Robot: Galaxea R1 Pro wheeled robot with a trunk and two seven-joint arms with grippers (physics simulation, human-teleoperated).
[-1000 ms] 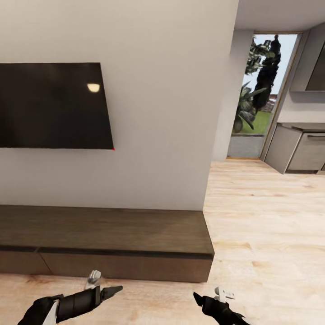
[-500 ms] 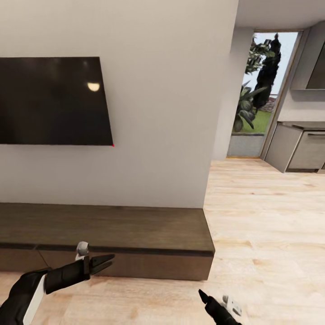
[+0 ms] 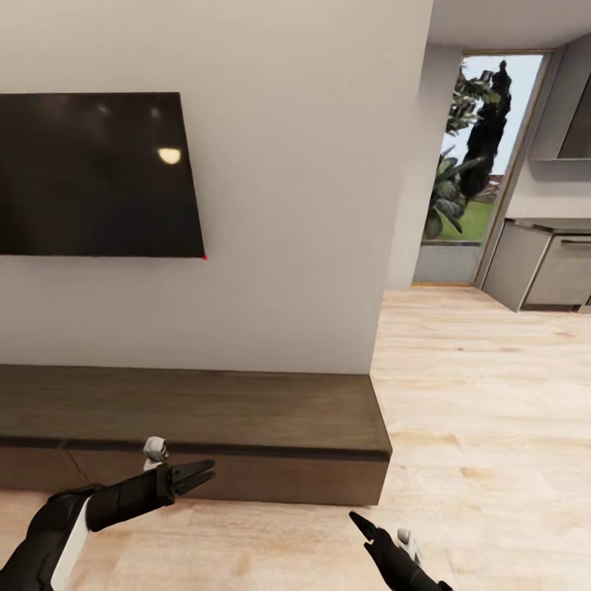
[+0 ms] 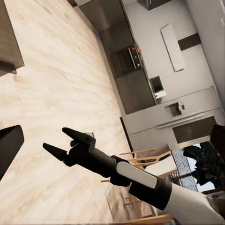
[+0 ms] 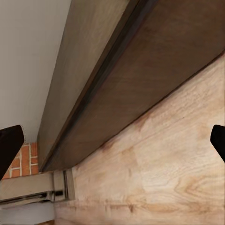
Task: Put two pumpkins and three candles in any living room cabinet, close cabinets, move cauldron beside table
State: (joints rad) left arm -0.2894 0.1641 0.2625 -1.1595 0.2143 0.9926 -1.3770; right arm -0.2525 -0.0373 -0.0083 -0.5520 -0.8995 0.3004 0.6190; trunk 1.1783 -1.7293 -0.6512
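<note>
White wall with a dark TV [image 3: 94,174] backs the low brown cabinet [image 3: 213,410], both fronts shut, on plank floor [image 3: 484,386]. Left fingers [image 3: 193,474], spread and empty, hover just before the cabinet's front, tips pointing right. Right fingers [image 3: 359,524] sit low over bare floor, off the cabinet's right end; their wrist view shows the tips wide apart, cabinet front ahead. Beyond them, a glass door [image 3: 476,164] and grey kitchen units [image 3: 546,267].
</note>
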